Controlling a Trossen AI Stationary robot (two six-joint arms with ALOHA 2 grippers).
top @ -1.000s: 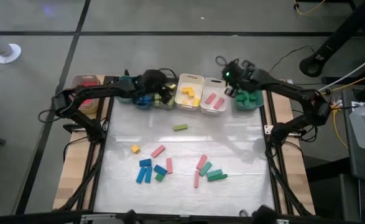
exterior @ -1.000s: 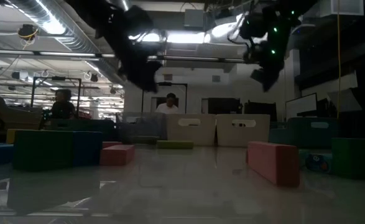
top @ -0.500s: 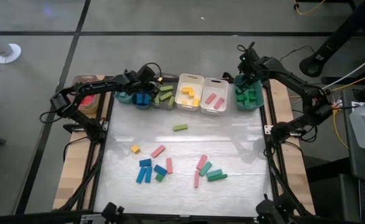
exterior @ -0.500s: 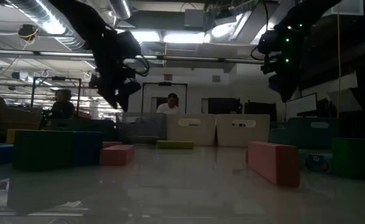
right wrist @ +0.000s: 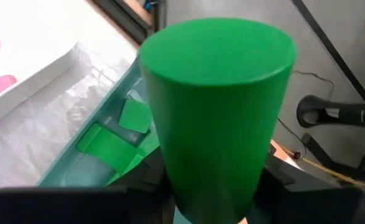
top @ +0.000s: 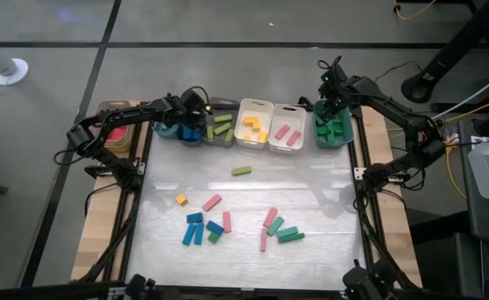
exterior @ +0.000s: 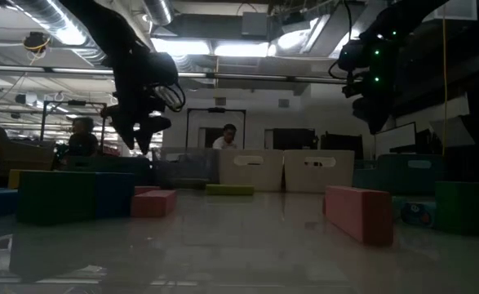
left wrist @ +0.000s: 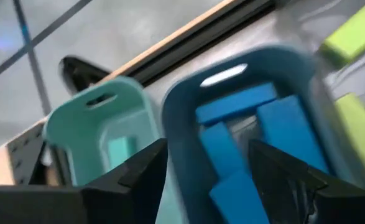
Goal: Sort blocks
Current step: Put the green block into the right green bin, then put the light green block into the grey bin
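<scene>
Loose blocks lie on the white table: a lime bar (top: pixel 242 171), a yellow cube (top: pixel 181 199), a pink bar (top: pixel 212 202), a blue group (top: pixel 196 229), and a pink and green group (top: pixel 277 227). My left gripper (top: pixel 187 117) (left wrist: pixel 210 180) hangs open over the blue bin (left wrist: pixel 244 124), which holds blue blocks; nothing is between its fingers. My right gripper (top: pixel 331 100) (exterior: pixel 374 110) hangs over the green bin (top: pixel 334 133), shut on a round green block (right wrist: pixel 216 106). My right gripper pinches the green block between its two fingers at the block's narrow-looking lower end (right wrist: pixel 213 193); the block's own bulk hides the pads. The fingers slant down from above. The block is lifted clear over the green bin, its flat end face toward the wrist camera.
Bins stand in a row along the table's far edge: a tan one with red pieces (top: pixel 115 112), teal (top: pixel 165 127), blue, grey with lime bars (top: pixel 221 129), white with yellow pieces (top: pixel 253 125), white with pink bars (top: pixel 287 132), green. People show in the room beyond (exterior: pixel 227 137).
My left gripper has swung along the bin row toward the table's left, from the grey bin to the blue one, sinking and tipping as it went. My right gripper has swung toward the table's right, to over the green bin, then kept still.
</scene>
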